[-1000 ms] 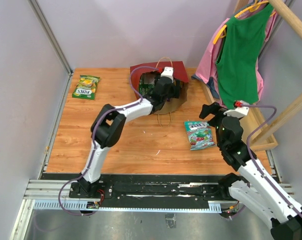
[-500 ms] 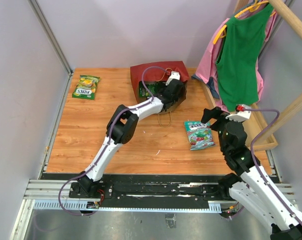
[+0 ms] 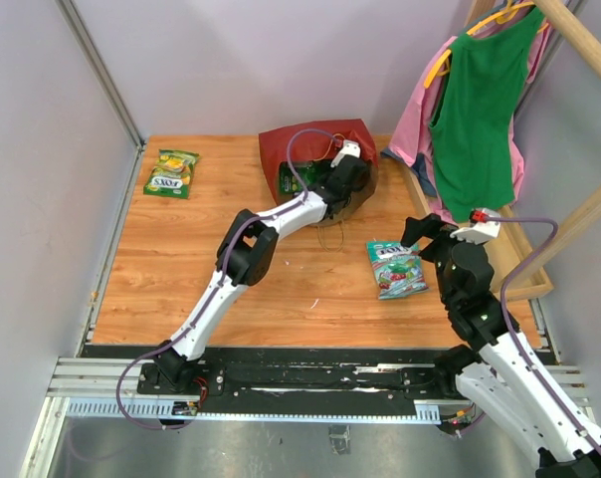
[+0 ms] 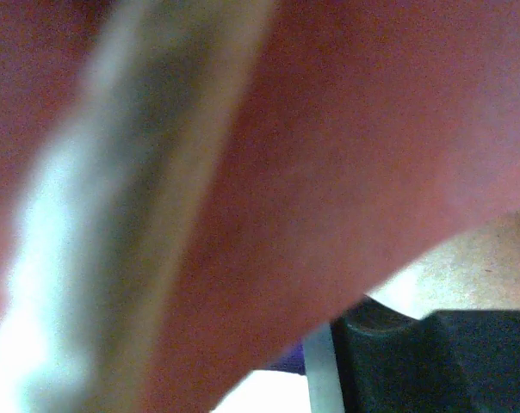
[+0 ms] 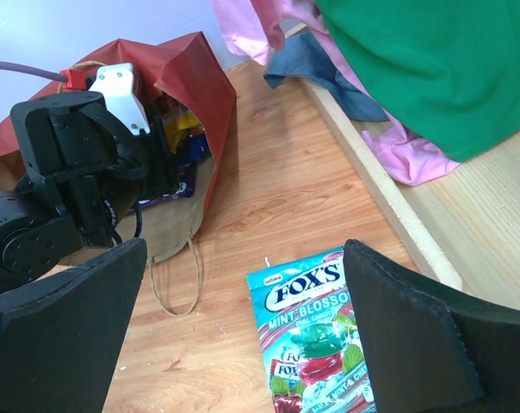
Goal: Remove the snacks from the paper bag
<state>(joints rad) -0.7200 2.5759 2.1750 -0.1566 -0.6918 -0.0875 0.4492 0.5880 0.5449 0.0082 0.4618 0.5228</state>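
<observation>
Since a second ago the left arm has stretched out and pushed deeper into the bag, its elbow swinging right, and the bag's red side has slumped over it. On the table (image 3: 181, 269), the paper bag (image 3: 315, 139) lies on its side at the far edge, with its mouth toward the right arm. The left hand (image 3: 352, 189) is buried in that mouth. The left wrist view is only a red blur, so I cannot tell whether its fingers are apart or clamped on something. The right hand (image 5: 243, 258) hangs with fingers wide apart and nothing between them, close by the teal-white packet (image 3: 397, 269), which lies on the table near the bag. The green-yellow packet (image 3: 171, 172) lies well apart at the far left. More packets (image 5: 184, 146), yellow and purple-blue, show inside the bag just beside the left hand. The step in hand looks like reaching for the next one. That calls for a firm pinch on a packet, then a draw straight back out without dragging the bag along.
</observation>
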